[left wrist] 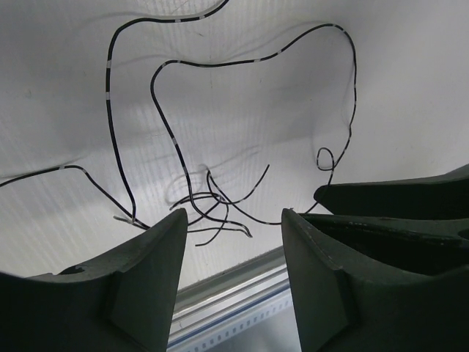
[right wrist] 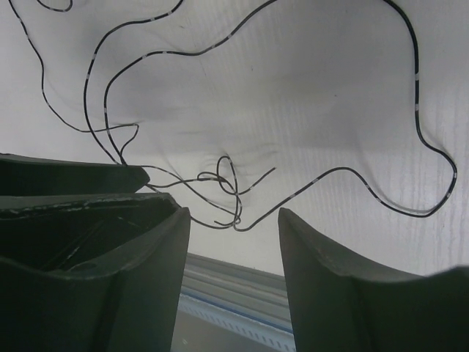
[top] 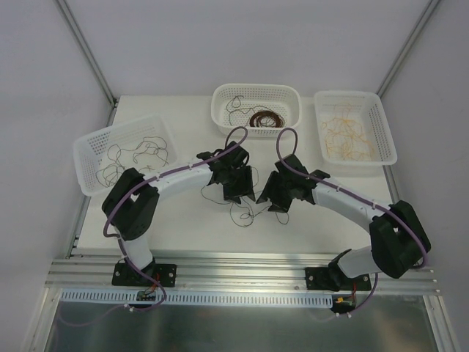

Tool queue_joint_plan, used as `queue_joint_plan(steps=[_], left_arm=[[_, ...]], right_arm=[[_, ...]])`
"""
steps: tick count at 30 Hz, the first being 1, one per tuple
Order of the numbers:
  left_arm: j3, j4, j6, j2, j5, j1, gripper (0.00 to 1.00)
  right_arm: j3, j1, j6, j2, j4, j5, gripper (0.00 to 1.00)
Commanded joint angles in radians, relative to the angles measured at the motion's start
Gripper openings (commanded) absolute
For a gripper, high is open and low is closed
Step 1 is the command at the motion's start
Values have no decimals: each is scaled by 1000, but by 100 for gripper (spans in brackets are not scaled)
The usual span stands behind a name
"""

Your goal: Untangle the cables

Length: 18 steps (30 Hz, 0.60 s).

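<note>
Left basket (top: 88, 172), white and perforated, sits tilted at the far left of the surface (top: 183, 220) and holds loose black strands. The left tool (left wrist: 233, 220) is down near the surface right of it, jaws partly apart with a clear gap and nothing gripped between them. The cables (top: 245, 211) lie on the bare surface at the near middle, under and between the two tools. They are thin black wire with pale bands, spread in wide loops that cross in a small tangle just beyond the fingertips. One strand runs to the tip of a left-tool finger (left wrist: 139, 271); contact cannot be confirmed. The middle basket (top: 256, 87), at the far edge, holds a dark brown coil and black strands. The right tool (right wrist: 234, 220) stands close beside the left tool, jaws likewise partly apart and holding nothing. The right basket (top: 352, 94) holds yellow-tan strands.
</note>
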Motion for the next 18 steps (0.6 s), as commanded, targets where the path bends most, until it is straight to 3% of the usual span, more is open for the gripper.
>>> queue_joint_plan(steps=[1, 5, 9, 13, 14, 16, 18], left_arm=[[0, 11, -25, 27, 9, -12, 53], [4, 14, -26, 53, 11, -13, 47], [6, 16, -26, 62, 12, -16, 33], [0, 17, -30, 59, 3, -16, 3], [0, 16, -28, 50, -3, -16, 0], [0, 17, -4, 35, -21, -15, 0], [-2, 16, 27, -3, -61, 10, 0]], right_arm=[[-21, 5, 53, 11, 36, 14, 54], [-38, 6, 65, 37, 56, 3, 47], [-52, 9, 65, 60, 79, -9, 32], [-54, 9, 51, 61, 81, -6, 15], [-52, 9, 44, 60, 72, -1, 12], [-46, 8, 18, 51, 55, 12, 2], [-41, 3, -25, 38, 12, 40, 1]])
